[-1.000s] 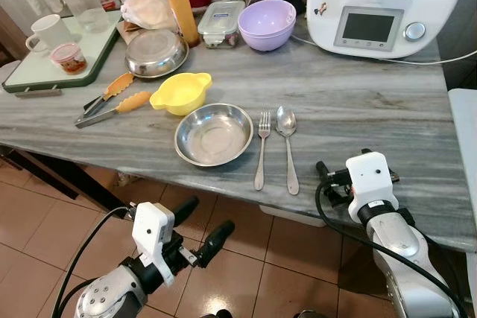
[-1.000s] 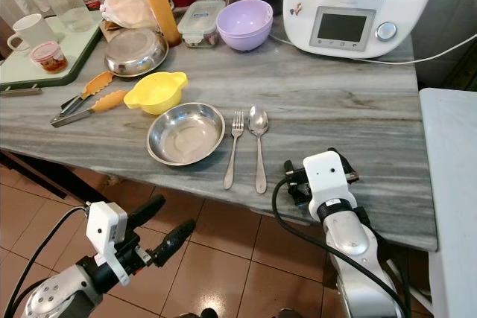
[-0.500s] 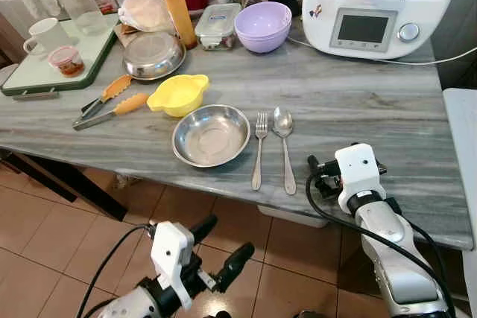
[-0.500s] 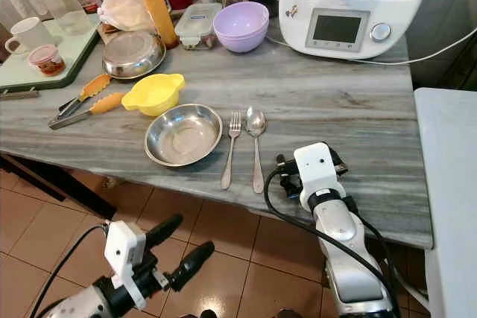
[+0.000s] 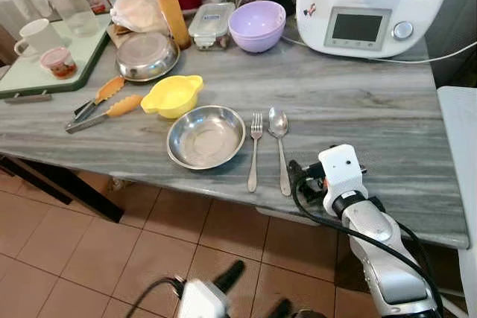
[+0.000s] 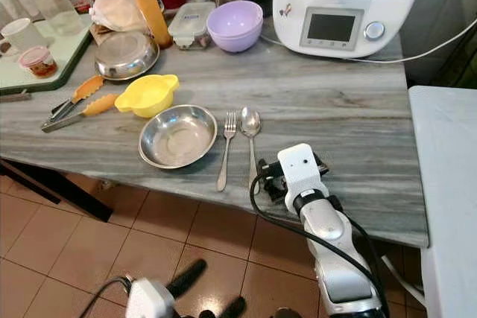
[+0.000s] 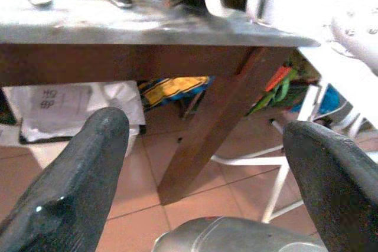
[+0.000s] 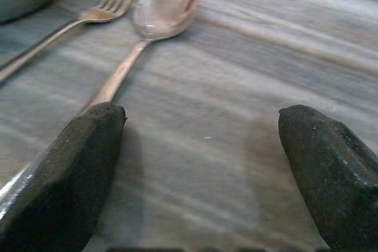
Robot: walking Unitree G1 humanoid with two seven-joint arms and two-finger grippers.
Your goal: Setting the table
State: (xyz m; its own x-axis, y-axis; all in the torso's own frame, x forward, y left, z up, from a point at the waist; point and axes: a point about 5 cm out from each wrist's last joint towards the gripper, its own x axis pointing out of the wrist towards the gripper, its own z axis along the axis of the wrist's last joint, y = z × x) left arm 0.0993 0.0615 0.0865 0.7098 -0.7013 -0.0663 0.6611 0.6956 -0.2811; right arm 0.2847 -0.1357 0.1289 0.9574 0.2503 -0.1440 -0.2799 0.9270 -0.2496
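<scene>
R hand (image 8: pixel 195 146) sitting released on worktop (image 5: pixel 373 109) near edge, just right of spoon (image 5: pixel 279 139) handle. Fork (image 5: pixel 254 147) lying betw spoon & bowl (image 5: pixel 206 137). L hand (image 7: pixel 201 163) hanging released in front of worktop.

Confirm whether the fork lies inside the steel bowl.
No. The fork lies on the table between the steel bowl and the spoon.
</scene>
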